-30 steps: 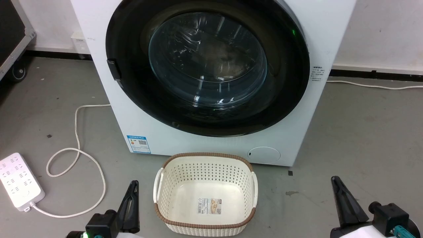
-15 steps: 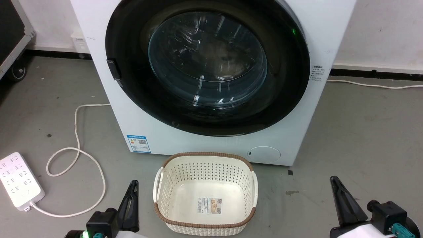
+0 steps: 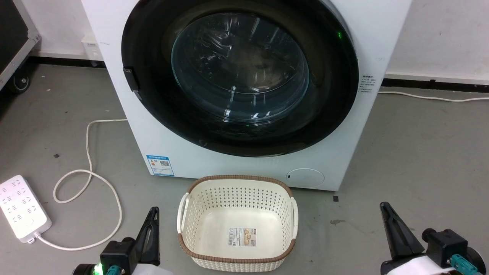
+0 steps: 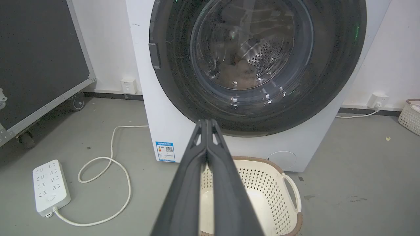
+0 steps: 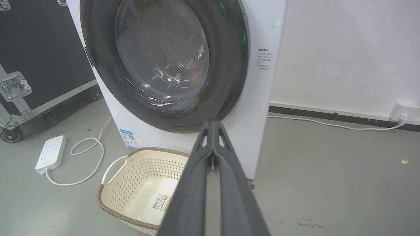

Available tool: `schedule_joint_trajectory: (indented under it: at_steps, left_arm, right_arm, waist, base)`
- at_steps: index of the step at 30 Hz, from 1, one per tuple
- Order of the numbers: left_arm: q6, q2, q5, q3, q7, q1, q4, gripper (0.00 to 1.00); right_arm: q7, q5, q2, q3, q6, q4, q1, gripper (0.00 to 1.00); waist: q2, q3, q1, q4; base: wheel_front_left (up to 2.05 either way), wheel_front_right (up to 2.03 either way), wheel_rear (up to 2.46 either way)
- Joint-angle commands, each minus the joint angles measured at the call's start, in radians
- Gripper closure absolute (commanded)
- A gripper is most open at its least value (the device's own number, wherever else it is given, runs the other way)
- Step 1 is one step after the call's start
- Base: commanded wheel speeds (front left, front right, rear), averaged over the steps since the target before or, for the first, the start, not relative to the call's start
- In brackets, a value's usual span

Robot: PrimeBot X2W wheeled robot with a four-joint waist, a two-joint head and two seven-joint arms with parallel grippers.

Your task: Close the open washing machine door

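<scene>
The door [image 3: 240, 72] lies, as you can see, flush on the front of the washer [image 3: 214, 164], so the task seems done, while the left gripper [image 3: 154, 211] and right gripper [image 3: 383, 206] wait low, fingers pressed together, holding nothing

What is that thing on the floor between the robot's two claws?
A cream perforated basket with a brown rim stands between the left gripper and the right gripper, in front of the washing machine; the head view shows it.
</scene>
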Motion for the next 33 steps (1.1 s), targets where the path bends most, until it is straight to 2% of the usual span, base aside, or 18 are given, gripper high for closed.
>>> schedule_joint_trajectory:
  at_steps: [1, 33]
  left_arm:
    - [0.003, -0.001, 0.009, 0.005, 0.006, -0.013, -0.007, 1.0]
    - [0.011, -0.002, 0.042, 0.019, 0.078, -0.032, -0.036, 1.0]
  right_arm:
    - [0.007, -0.01, 0.007, 0.0, 0.0, -0.011, -0.008, 1.0]
    - [0.078, -0.046, 0.015, 0.0, 0.0, -0.053, -0.019, 1.0]
  waist:
    - [0.0, 0.0, 0.0, 0.0]
    - [0.0, 0.007, 0.0, -0.002]
  base:
    - [0.0, 0.0, 0.0]
    - [0.0, 0.0, 0.0]
